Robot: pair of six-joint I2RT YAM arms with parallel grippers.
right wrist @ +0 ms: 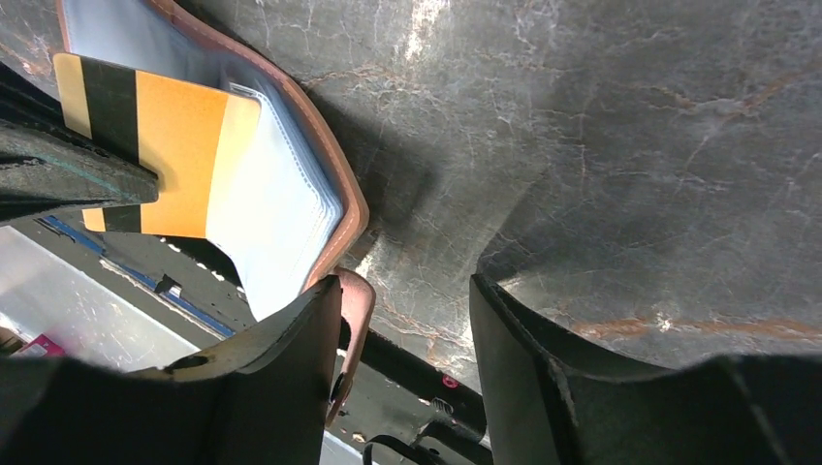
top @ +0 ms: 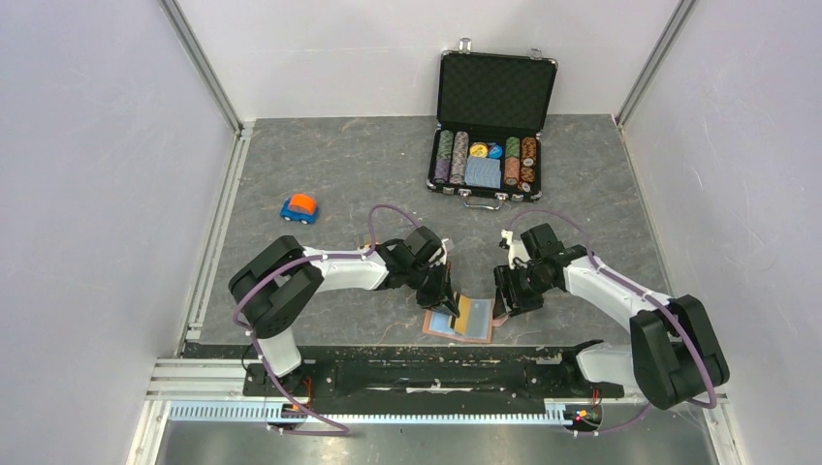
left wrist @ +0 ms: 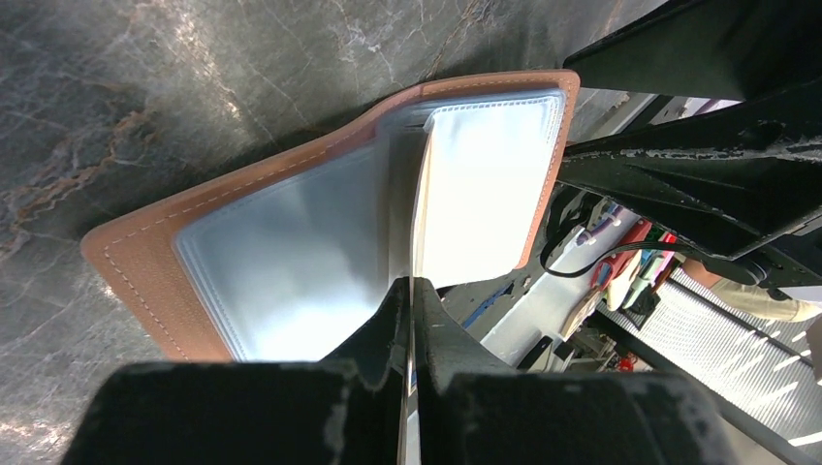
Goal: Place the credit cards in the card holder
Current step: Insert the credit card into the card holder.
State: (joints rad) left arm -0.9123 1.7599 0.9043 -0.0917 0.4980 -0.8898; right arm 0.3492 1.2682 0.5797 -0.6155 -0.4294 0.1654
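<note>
Credit card (right wrist: pixel 174 140), seemingly on edge, over holder (left wrist: pixel 136 262)

Left arm (top: pixel 334 271) and right arm (top: pixel 606 283): white links, bulky black joints, a purple cable (top: pixel 386 206) looping along each, chipped black fingers (left wrist: pixel 291 407).

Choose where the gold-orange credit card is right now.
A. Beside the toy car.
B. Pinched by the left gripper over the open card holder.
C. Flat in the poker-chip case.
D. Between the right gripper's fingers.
B: the left gripper is shut on the gold-orange credit card, edge-on over the open card holder; the right gripper stands open beside it.
</note>
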